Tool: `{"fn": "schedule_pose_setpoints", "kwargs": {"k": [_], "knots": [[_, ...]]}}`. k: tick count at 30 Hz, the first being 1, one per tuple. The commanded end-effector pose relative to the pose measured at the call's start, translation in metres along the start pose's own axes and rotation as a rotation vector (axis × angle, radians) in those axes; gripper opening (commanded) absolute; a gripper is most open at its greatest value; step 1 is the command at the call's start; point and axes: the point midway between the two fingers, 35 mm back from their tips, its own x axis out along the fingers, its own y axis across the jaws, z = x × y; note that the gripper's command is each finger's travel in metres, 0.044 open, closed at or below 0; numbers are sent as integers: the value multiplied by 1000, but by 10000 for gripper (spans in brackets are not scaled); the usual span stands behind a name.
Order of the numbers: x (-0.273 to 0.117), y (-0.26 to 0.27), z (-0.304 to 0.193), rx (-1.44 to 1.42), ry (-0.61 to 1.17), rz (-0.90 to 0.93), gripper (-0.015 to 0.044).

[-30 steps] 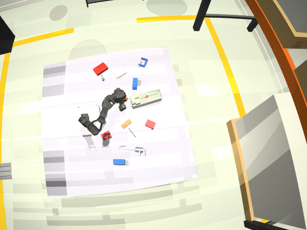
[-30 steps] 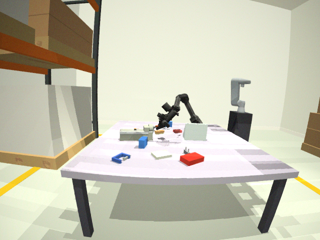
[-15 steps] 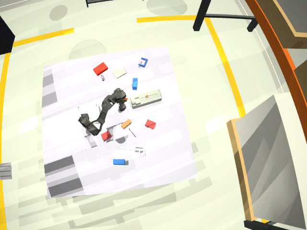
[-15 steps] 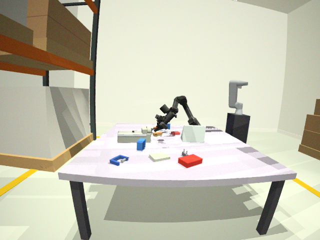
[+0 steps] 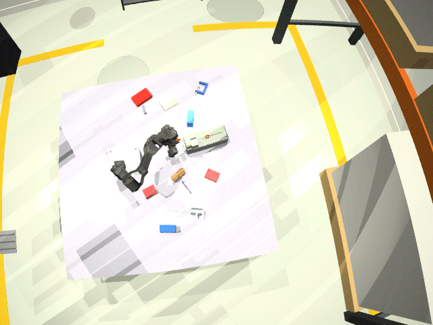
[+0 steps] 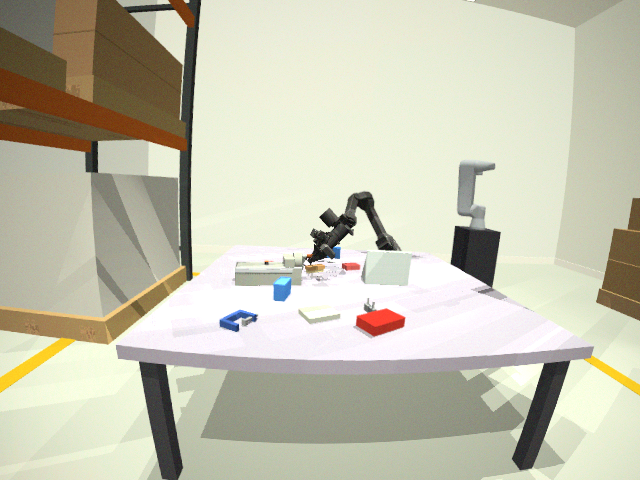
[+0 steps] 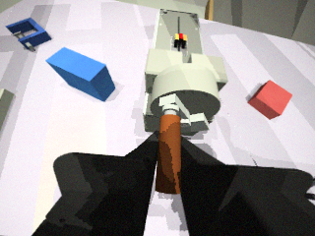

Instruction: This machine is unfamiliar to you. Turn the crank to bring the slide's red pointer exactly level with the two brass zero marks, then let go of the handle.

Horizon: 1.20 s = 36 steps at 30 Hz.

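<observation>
OK so the crank's handle (image 5: pixel 178 139) (image 6: pixel 309 256) (image 7: pixel 170 162) is definitely grabbed: the gripper (image 5: pixel 176 141) (image 6: pixel 310 261) (image 7: pixel 165 136) is closed on that orange-brown grip, one black finger on either side. Going by the top view, with the grey-green machine (image 5: pixel 214 140) (image 6: pixel 258 276) (image 7: pixel 164 31) as the middle of the clock, the handle sits at 9 o'clock, right off the crank end.

In the wrist view, the handle comes off the round hub (image 7: pixel 197 88) at about 6 o'clock, pointing back between the fingers, and the slide's red pointer (image 5: pixel 207 136) (image 7: pixel 181 35) is up at 12 o'clock from the hub. It shows between two yellowish zero marks (image 7: pixel 177 37) (tiny at this size, sorry), so it looks close to level, but I can't tell if it's exact. The handle isn't let go.

Rest of the table, same top-view clock: light blue block (image 5: pixel 190 118) (image 6: pixel 281 289) (image 7: pixel 84 74) near the machine at 11, blue clamp-like frame (image 5: pixel 206 87) (image 6: pixel 240 313) (image 7: pixel 44 35) further out at 12, flat red block (image 5: pixel 212 175) (image 7: pixel 271 99) at 6, and a small orange block (image 5: pixel 178 175) (image 6: pixel 314 268) at 7.
</observation>
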Motion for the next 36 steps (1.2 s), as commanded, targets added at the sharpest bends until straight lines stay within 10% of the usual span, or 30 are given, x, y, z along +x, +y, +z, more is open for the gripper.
{"fn": "schedule_pose_setpoints", "kwargs": {"k": [1,36], "knots": [[-1,-2,1,-1,-3,-8,0],[-1,-2,1,-1,-3,-8,0]]}}
